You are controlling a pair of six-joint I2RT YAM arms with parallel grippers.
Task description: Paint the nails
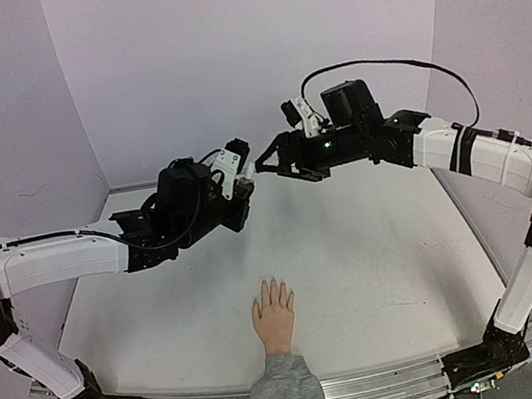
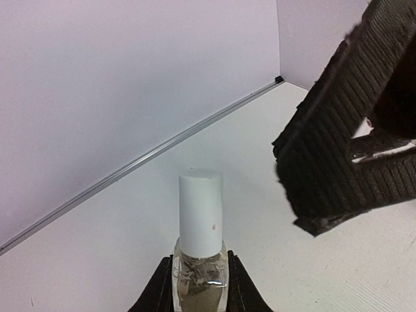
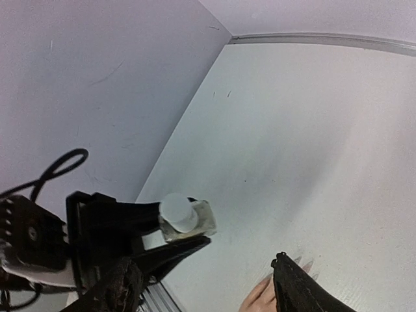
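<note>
Above mid-desk (image 1: 377,263): bottle (image 2: 200,281) clamped in left jaws, cap (image 2: 200,211) outward, presented to right jaws, apart, probably for unscrewing.

Back wall (image 1: 252,50): a plain, matte, pale lilac-grey panel filling the upper middle of the overhead view.
Left wall (image 1: 0,120): the same pale panel, slanting in at the upper left.
Right wall (image 1: 509,9): a matching panel along the upper right edge.
Scratches (image 3: 107,73): a few thin, faint marks on the wall, upper left of the right wrist view.
Table (image 1: 374,243): a white, matte top across the centre, with tiny dark specks.
Seam strip (image 2: 130,168): a thin grey line where tabletop meets wall, rising diagonally to the upper right.
Front rail (image 1: 376,384): ribbed silver metal along the bottom edge.
Light: soft and even, with faint shadows on the tabletop.
</note>
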